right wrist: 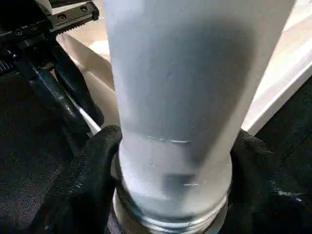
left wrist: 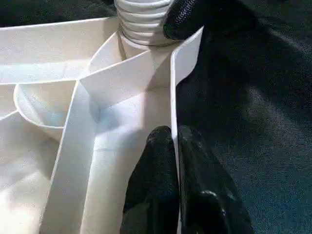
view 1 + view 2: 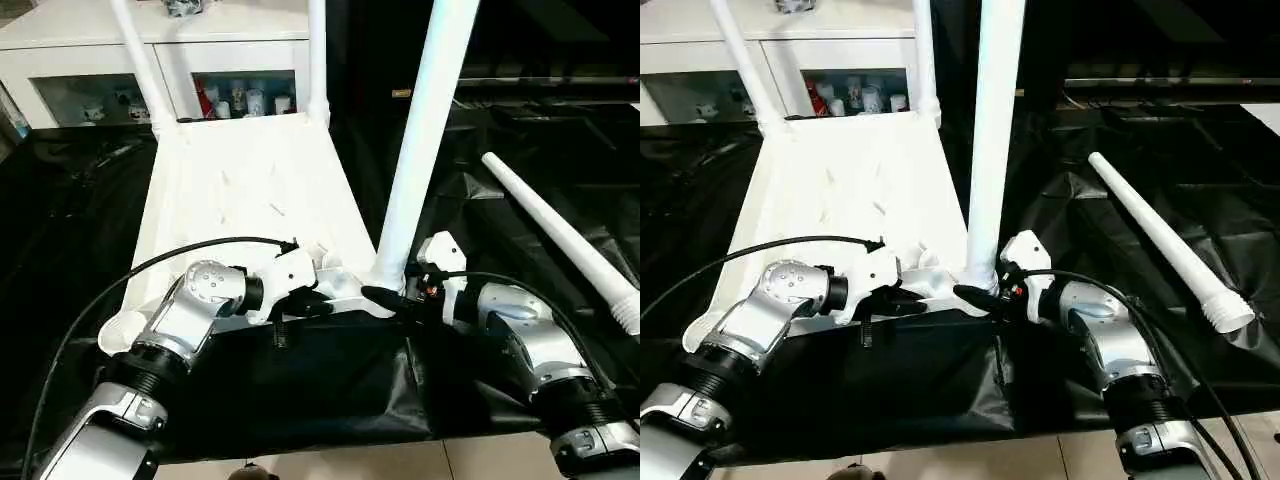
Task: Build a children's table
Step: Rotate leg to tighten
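The white tabletop [image 3: 250, 190] lies ribbed side up on the black-draped work table. Two white legs [image 3: 140, 60] [image 3: 318, 60] stand upright in its far corners. A third leg [image 3: 420, 140] stands at the near right corner, its threaded end [image 2: 144, 22] at the socket. My right gripper [image 3: 385, 298] is shut around that leg's base, one finger [image 1: 83, 180] on each side. My left gripper [image 3: 318, 305] is shut on the tabletop's near rim wall [image 2: 173, 87] just beside that corner. The fourth leg [image 3: 560, 235] lies loose on the cloth to the right.
A white cabinet [image 3: 100, 50] with glass doors stands behind the table. The near left corner socket [image 3: 120, 330] sits by my left forearm. Black cloth hangs over the table's front edge [image 3: 330, 420]. A cable [image 3: 120, 280] loops over the tabletop to my left wrist.
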